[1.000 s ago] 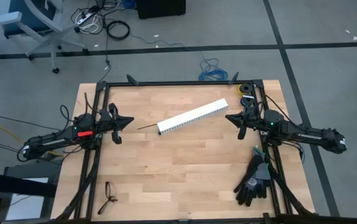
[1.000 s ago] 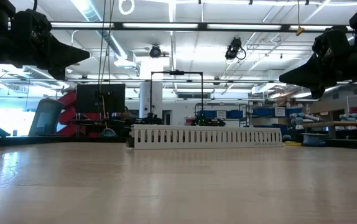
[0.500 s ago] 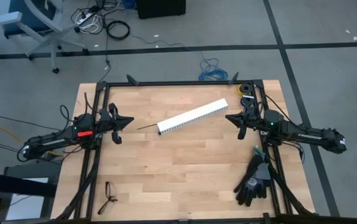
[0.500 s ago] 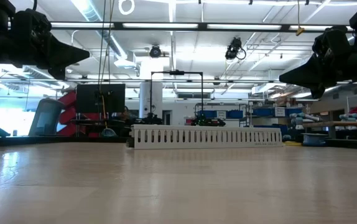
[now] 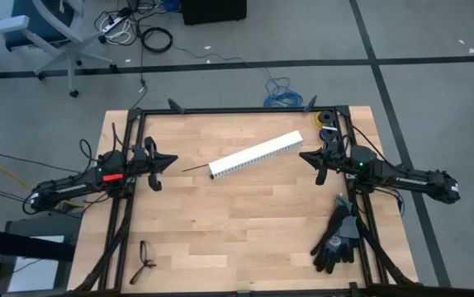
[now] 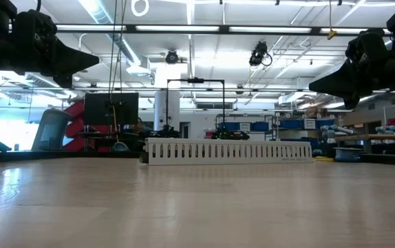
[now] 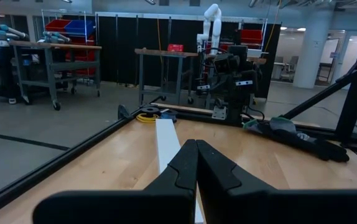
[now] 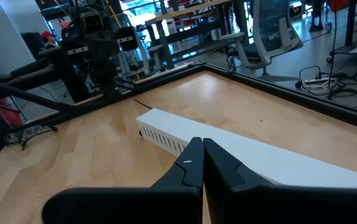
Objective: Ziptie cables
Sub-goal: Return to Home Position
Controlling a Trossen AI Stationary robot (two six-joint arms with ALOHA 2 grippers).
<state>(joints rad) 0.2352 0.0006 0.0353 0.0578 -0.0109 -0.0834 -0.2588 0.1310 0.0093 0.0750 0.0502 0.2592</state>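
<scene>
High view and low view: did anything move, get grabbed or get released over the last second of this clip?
Nothing visibly changed. The left gripper and the right gripper hang shut and empty at opposite sides of the wooden table. The white slotted plastic duct lies diagonally between them with its cover on, just as before.

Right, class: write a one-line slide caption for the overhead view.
White duct lies diagonally on the table between the shut left pincer and shut right pincer, neither touching it.
</scene>
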